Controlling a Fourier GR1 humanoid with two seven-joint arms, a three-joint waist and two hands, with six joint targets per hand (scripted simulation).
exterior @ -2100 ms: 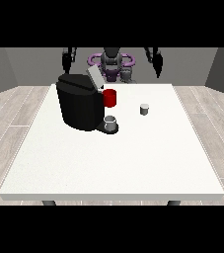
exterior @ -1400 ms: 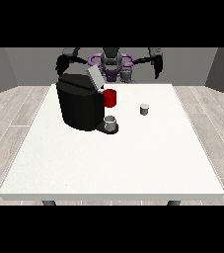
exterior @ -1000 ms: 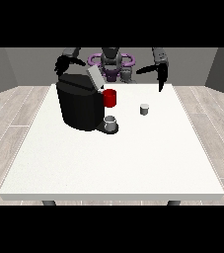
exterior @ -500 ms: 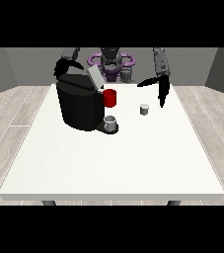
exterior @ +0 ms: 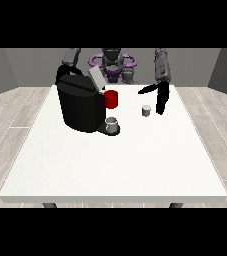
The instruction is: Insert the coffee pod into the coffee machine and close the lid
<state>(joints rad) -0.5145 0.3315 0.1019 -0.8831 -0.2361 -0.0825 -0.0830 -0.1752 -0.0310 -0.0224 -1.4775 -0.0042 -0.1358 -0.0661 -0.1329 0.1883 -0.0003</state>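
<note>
Grey and small, the pod (exterior: pixel 146 110) sits on the table (exterior: pixel 113 160) just beside our open hand (exterior: pixel 160 97) at the view's right; we judge it light, stiff, best pinched across its sides.

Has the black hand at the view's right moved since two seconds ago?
Yes. That hand has come down and forward, from beside the robot's shoulder to just right of the small grey coffee pod.

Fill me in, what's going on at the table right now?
The hand at the view's right hangs just beside the pod, fingers pointing down, not holding it. The pod stands on the table, to the right of the coffee machine, whose lid is up. The other hand is behind the machine, mostly hidden.
</note>
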